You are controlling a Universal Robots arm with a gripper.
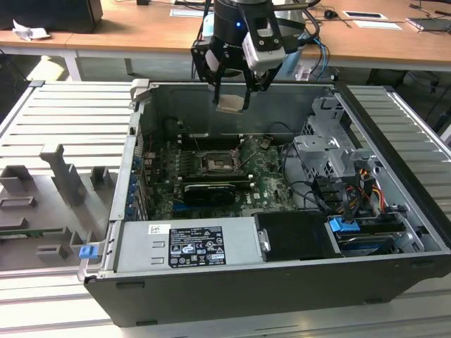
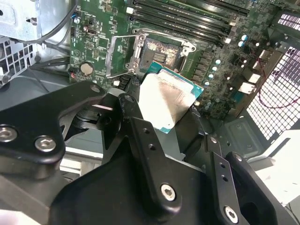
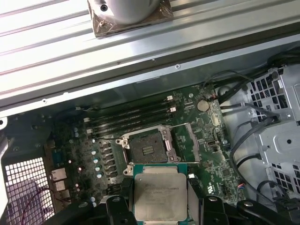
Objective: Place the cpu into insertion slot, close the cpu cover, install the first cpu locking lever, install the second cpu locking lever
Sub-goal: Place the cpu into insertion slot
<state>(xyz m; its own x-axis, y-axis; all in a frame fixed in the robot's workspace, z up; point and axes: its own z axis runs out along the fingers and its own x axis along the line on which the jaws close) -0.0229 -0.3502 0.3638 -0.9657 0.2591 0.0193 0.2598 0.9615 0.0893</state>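
Open computer case [image 1: 232, 292] holds a green board [image 1: 271, 184] with its dark square insertion slot [image 1: 213, 163] bare. At twelve o'clock of it in the exterior view, fingers [image 3: 125, 194] clamp the cpu [image 1: 231, 103]: flat square, smudged silver-grey top, green edge.

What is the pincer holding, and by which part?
The pincer grips the flat square silver-topped cpu by two opposite edges.

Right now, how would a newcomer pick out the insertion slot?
Look into the open computer case at the green motherboard. Near its middle sits the insertion slot, a dark square recess with a metal rim, between the long memory slots and the long black card.
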